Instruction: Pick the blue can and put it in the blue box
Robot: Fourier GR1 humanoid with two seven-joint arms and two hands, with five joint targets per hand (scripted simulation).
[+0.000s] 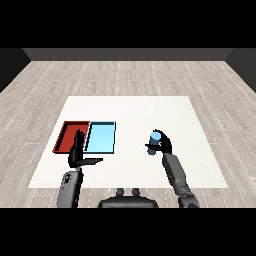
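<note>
The right hand (162,144) was curled round the blue can (154,142), holding it upright above the white table (150,110), well to the right of the 2 trays. The light blue tray (100,138) lay beside the red tray (68,136), their sides touching. The left hand (80,154) hovered at the trays' near edge, fingers straight and thumb spread out sideways, holding nothing.

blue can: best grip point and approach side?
Grip the blue can round its side wall, about mid-height, coming in from its right. It looks like an upright cylinder, so curled fingers suit it better than a top pinch. The right robot hand is already curled round it that way; the light blue tray lies off to its left.
</note>
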